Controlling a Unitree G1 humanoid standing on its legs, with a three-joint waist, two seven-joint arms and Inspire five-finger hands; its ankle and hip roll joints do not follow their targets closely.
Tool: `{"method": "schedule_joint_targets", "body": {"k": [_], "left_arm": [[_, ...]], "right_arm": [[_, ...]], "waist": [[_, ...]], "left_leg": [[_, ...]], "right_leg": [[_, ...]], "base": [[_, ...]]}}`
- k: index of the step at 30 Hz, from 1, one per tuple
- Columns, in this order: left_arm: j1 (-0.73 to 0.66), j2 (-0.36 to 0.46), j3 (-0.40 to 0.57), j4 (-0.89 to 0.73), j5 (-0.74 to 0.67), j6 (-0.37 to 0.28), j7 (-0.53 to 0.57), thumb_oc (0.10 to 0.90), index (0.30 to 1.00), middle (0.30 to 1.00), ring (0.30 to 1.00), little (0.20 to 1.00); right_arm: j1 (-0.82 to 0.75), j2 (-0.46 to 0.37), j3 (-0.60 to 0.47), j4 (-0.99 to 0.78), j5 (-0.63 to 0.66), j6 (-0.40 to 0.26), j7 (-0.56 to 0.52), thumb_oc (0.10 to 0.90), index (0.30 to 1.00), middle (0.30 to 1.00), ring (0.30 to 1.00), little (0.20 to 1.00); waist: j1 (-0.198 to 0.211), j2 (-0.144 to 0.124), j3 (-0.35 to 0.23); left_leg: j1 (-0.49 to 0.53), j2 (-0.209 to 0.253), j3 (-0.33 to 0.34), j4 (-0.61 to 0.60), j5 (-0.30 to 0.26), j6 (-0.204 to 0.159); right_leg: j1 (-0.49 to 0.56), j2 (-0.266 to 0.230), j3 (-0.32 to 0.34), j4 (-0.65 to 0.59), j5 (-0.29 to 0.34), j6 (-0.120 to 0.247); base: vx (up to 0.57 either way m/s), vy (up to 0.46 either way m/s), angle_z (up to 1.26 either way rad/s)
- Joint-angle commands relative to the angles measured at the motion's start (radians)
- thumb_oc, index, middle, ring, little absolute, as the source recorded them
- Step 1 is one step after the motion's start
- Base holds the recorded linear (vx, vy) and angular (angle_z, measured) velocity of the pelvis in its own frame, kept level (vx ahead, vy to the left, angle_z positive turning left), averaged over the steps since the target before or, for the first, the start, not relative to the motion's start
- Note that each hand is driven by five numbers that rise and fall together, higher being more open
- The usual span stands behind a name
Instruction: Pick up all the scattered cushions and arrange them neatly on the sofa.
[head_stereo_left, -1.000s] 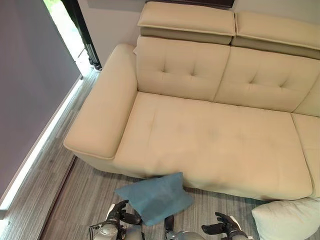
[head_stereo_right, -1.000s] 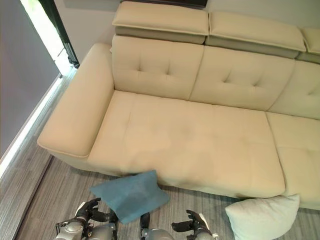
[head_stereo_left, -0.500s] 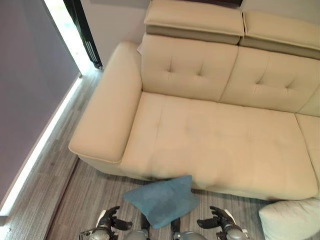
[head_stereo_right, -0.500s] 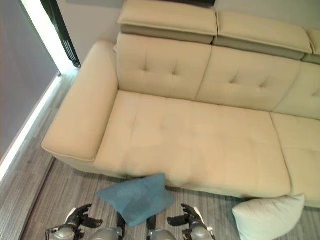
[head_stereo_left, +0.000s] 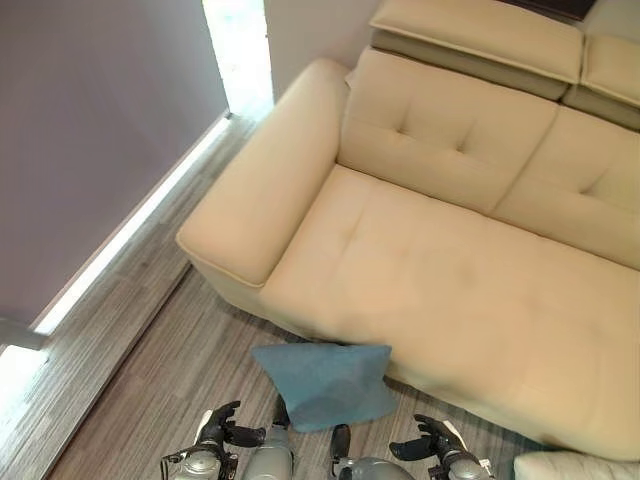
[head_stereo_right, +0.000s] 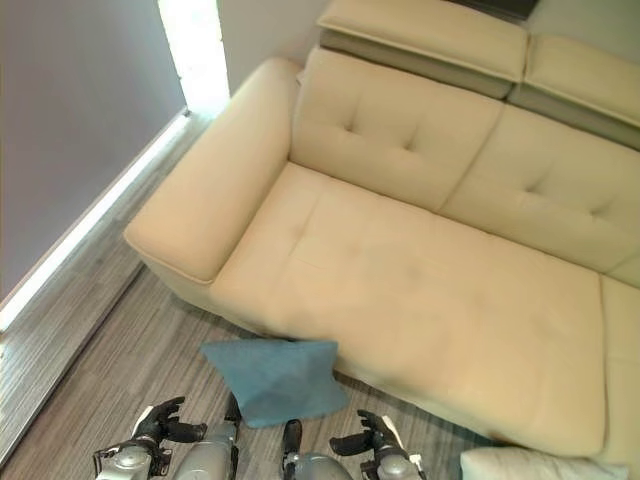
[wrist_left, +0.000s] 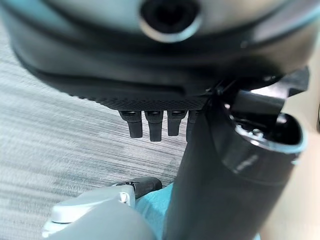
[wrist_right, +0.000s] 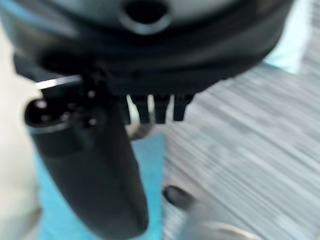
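While both hands hang well above the floor, the blue cushion (head_stereo_left: 325, 383) lies flat on the grey wood-grain floor (head_stereo_left: 150, 370) just in front of the beige sofa (head_stereo_left: 470, 270), its far edge touching or tucked against the sofa's front base. The left hand (head_stereo_left: 222, 430) sits nearer the robot than the cushion and towards the sofa's armrest (head_stereo_left: 270, 190) end, apart from the cloth, with its fingers loosely spread and its thumb out, holding nothing. The right hand (head_stereo_left: 432, 446) is likewise nearer the robot than the cushion, off its other corner, fingers relaxed and empty (its wrist view shows the straight fingers over blue cloth and floor, with no contact that can be made out). The cushion lies between the two hands and a little further towards the sofa than either. Its long axis runs roughly along the sofa's front edge, with one corner pointing towards the armrest end and the broader side towards the sofa's middle; its surface is creased. No label or writing can be read on it. A second, white cushion (head_stereo_right: 535, 466) lies on the floor further along the sofa front, well apart from the blue one and beyond the right hand. The sofa's seat carries no cushion.
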Motion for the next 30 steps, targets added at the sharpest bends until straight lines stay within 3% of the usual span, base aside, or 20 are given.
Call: {"method": "schedule_joint_targets", "body": {"k": [1, 3, 6, 12, 21, 30], "left_arm": [[-0.022, -0.02, -0.006, 0.002, 0.003, -0.029, 0.001, 0.8, 0.9, 0.9, 0.9, 0.9], [-0.024, -0.03, -0.013, 0.015, 0.005, -0.031, -0.003, 0.8, 0.9, 0.9, 0.9, 0.9], [-0.025, -0.032, -0.019, 0.008, 0.003, -0.029, -0.004, 0.8, 0.9, 0.9, 0.9, 0.9], [-0.054, -0.018, -0.027, -0.013, -0.017, -0.041, 0.018, 0.8, 0.9, 0.9, 0.9, 0.9], [-0.15, 0.024, -0.009, -0.116, -0.139, -0.111, 0.119, 0.8, 0.9, 0.9, 0.9, 0.9], [-0.374, 0.098, -0.021, -0.266, -0.233, -0.176, 0.211, 0.8, 0.9, 0.9, 0.9, 0.9]], "right_arm": [[0.01, -0.045, -0.037, -0.049, 0.024, -0.015, -0.032, 0.8, 0.9, 0.9, 0.9, 0.9], [0.009, -0.042, -0.039, -0.035, 0.03, -0.02, -0.03, 0.8, 0.9, 0.9, 0.9, 0.9], [0.011, -0.038, -0.04, -0.032, 0.033, -0.019, -0.031, 0.8, 0.9, 0.9, 0.9, 0.9], [-0.019, -0.028, -0.028, -0.042, 0.041, -0.025, -0.052, 0.8, 0.9, 0.9, 0.9, 0.9], [-0.149, -0.016, -0.031, -0.101, 0.084, -0.055, -0.152, 0.8, 0.9, 0.9, 0.9, 0.9], [-0.416, -0.1, -0.058, -0.219, 0.122, -0.106, -0.3, 0.8, 0.9, 0.9, 0.9, 0.9]], "waist": [[-0.026, -0.032, 0.019], [-0.045, -0.03, 0.009], [-0.058, -0.013, -0.001], [-0.059, -0.011, 0.025], [-0.039, -0.021, 0.112], [-0.052, -0.013, 0.192]], "left_leg": [[0.026, -0.019, 0.034, -0.007, -0.099, 0.031], [0.078, -0.027, 0.014, 0.01, -0.156, 0.03], [0.107, -0.03, 0.017, -0.046, -0.147, 0.036], [0.08, -0.042, 0.014, -0.071, -0.146, 0.048], [-0.141, -0.068, 0.033, 0.01, -0.14, 0.063], [-0.416, -0.07, 0.05, 0.01, -0.071, 0.053]], "right_leg": [[0.034, -0.063, 0.101, -0.032, -0.034, 0.137], [0.006, -0.073, 0.08, -0.028, -0.031, 0.137], [-0.007, -0.064, 0.075, -0.027, -0.028, 0.14], [-0.063, -0.073, 0.092, -0.011, -0.008, 0.152], [-0.299, -0.109, 0.148, 0.068, 0.042, 0.17], [-0.596, -0.125, 0.154, 0.083, 0.1, 0.19]], "base": [[-0.06, -0.008, 0.79], [-0.09, 0.029, 0.35], [0.0, 0.058, 0.33], [-0.06, 0.089, 0.03], [-0.14, 0.069, -0.14], [-0.12, 0.019, -0.05]]}}
